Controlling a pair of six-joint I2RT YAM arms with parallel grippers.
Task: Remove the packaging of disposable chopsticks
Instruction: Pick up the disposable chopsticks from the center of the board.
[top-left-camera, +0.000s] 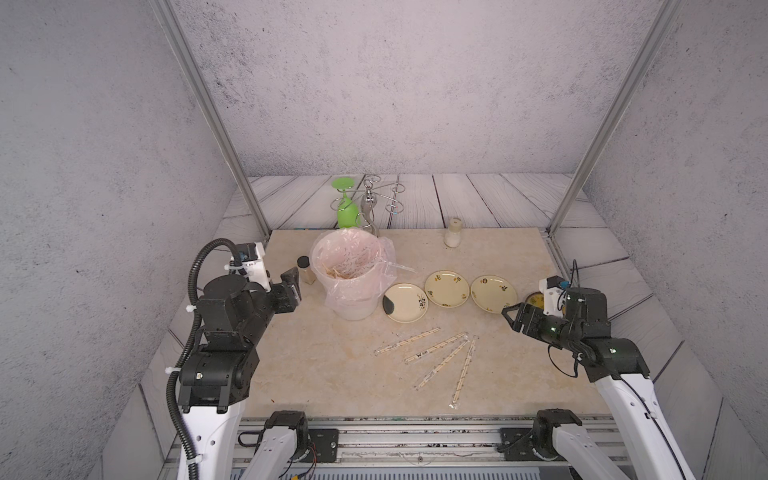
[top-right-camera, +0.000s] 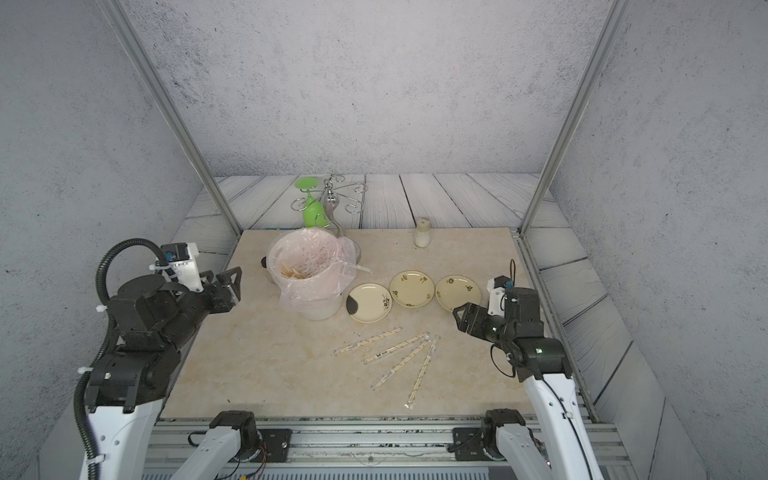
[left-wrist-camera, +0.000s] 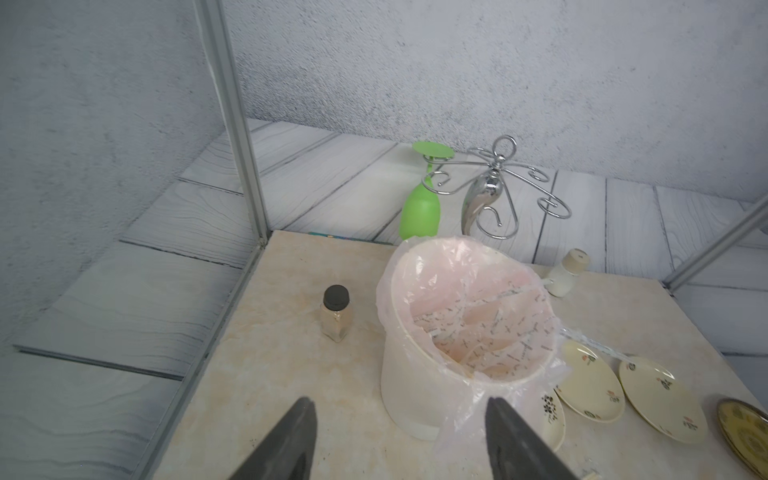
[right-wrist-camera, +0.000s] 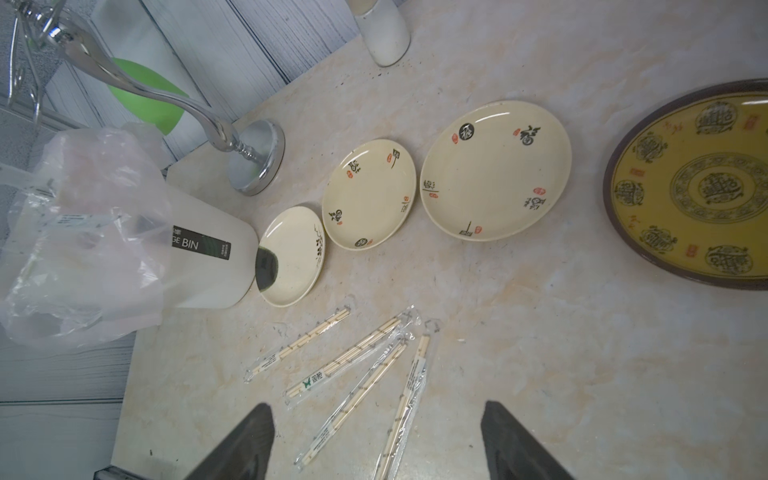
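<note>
Several disposable chopsticks pairs, each inside its clear printed packaging (top-left-camera: 436, 347) (top-right-camera: 395, 348) (right-wrist-camera: 353, 357), lie fanned out on the marble table in front of the plates. My right gripper (top-left-camera: 509, 313) (top-right-camera: 459, 313) (right-wrist-camera: 380, 409) hovers open to the right of them, above the table, with nothing between its fingers. My left gripper (top-left-camera: 293, 284) (top-right-camera: 230, 284) (left-wrist-camera: 399, 405) is open and empty, just left of the white bin (top-left-camera: 353, 311) (left-wrist-camera: 399, 374) (right-wrist-camera: 208, 257). The bin has a pinkish liner, and loose printed sleeves lie inside it.
Three cream plates (top-left-camera: 405, 305) (top-left-camera: 446, 289) (top-left-camera: 493, 293) stand in a row right of the bin. A yellow dark-rimmed plate (right-wrist-camera: 698, 187) lies beyond them. A spice jar (left-wrist-camera: 336, 316), a white bottle (top-left-camera: 453, 232) and a chrome rack (top-left-camera: 370, 199) holding a green glass (top-left-camera: 347, 212) stand behind.
</note>
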